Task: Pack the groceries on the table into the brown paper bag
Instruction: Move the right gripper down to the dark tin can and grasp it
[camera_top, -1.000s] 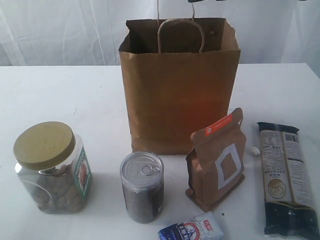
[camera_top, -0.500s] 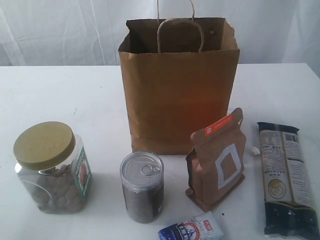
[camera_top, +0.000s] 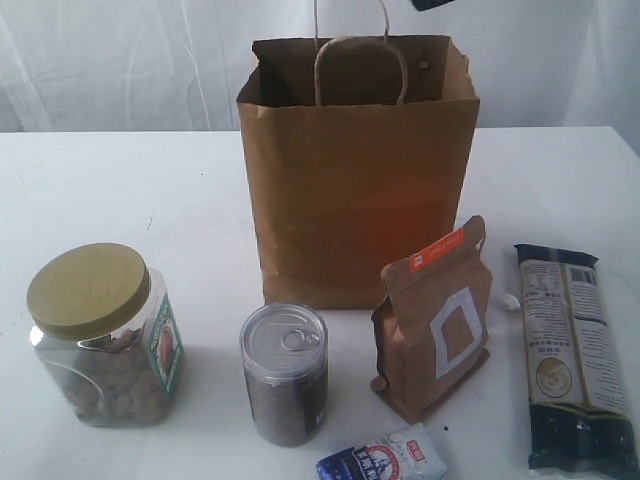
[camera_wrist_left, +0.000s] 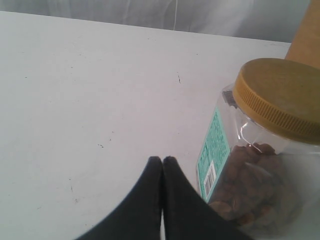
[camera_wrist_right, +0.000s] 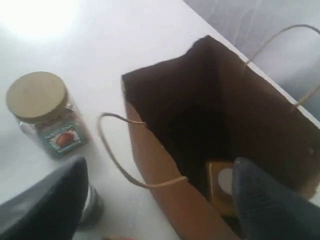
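Observation:
The brown paper bag (camera_top: 357, 170) stands upright and open at the table's middle. In the right wrist view a brown-orange box-like packet (camera_wrist_right: 222, 187) lies inside the bag (camera_wrist_right: 150, 145). My right gripper (camera_wrist_right: 160, 200) hovers open and empty above the bag's mouth; only a dark tip (camera_top: 430, 4) shows in the exterior view. In front of the bag stand the clear jar with tan lid (camera_top: 100, 335), the dark pull-tab can (camera_top: 284, 372) and the brown window pouch (camera_top: 435, 320). The long dark packet (camera_top: 575, 355) and small blue-white packet (camera_top: 385, 458) lie flat. My left gripper (camera_wrist_left: 162, 160) is shut and empty beside the jar (camera_wrist_left: 260, 145).
A small white pebble-like bit (camera_top: 511, 300) lies between the pouch and the long packet. The white table (camera_top: 120, 190) stretches bare to the bag's left and right. A white curtain hangs behind it. The bag's loop handles (camera_top: 362, 60) stand up.
The dark tip of my right gripper left the exterior view's top edge, then came back slightly further right. Nothing on the table has moved.

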